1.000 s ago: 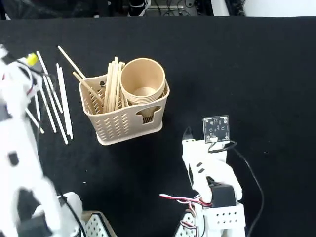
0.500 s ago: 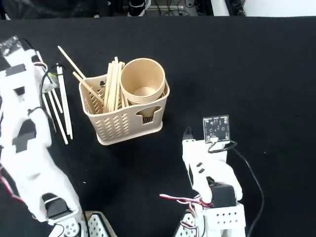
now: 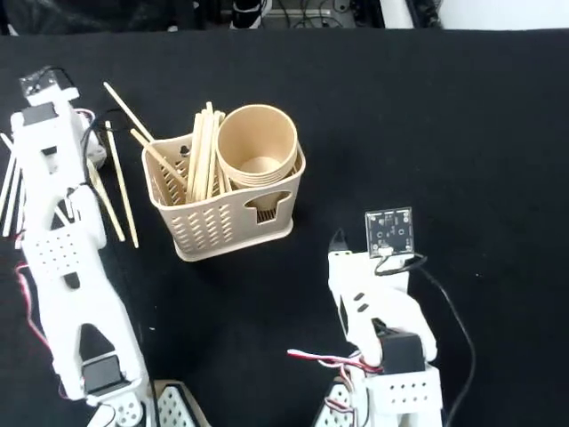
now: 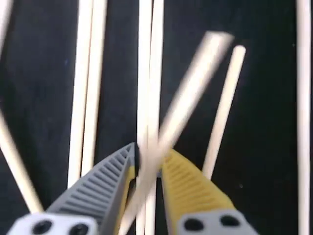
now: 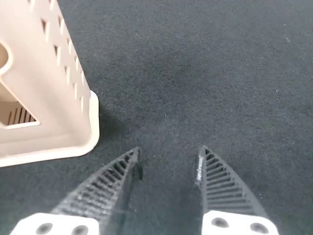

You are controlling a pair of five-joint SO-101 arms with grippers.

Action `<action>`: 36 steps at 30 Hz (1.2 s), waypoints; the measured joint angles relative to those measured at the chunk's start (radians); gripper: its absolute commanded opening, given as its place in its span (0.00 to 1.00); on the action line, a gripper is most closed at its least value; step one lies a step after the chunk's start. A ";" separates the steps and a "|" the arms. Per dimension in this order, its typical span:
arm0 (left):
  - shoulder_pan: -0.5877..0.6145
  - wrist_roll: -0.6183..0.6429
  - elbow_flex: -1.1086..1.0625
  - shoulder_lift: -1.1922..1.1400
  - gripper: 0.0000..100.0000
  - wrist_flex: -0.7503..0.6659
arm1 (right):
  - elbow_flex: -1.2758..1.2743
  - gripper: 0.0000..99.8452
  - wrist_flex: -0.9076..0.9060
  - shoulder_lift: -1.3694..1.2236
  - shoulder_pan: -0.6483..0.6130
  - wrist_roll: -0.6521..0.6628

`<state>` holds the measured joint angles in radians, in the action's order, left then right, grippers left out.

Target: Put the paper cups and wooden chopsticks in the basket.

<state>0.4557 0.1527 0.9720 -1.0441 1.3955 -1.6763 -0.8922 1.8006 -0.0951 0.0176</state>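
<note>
Mid pickup here: my left gripper (image 4: 146,161) is closing on a few chopsticks from the loose pile (image 4: 85,73) beside the basket (image 3: 227,222), so next I reckon it's lift clear and carry them over the rim.

We see the right gripper (image 5: 168,152) with its two dark fingers (image 5: 105,196) spread wide apart. The black table (image 5: 220,73) shows through the gap between them. A corner of the tan basket (image 5: 54,98) stands on the table near one finger, not touching it. The basket wall has little slots and one bigger hole.
</note>
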 measured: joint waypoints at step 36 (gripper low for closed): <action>-0.038 -0.018 -0.032 0.893 0.03 0.364 | 0.000 0.19 0.000 0.000 0.000 0.000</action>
<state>0.4173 0.1343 0.9398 -0.1511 1.7591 -1.6763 -0.8922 1.8006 -0.0951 0.0176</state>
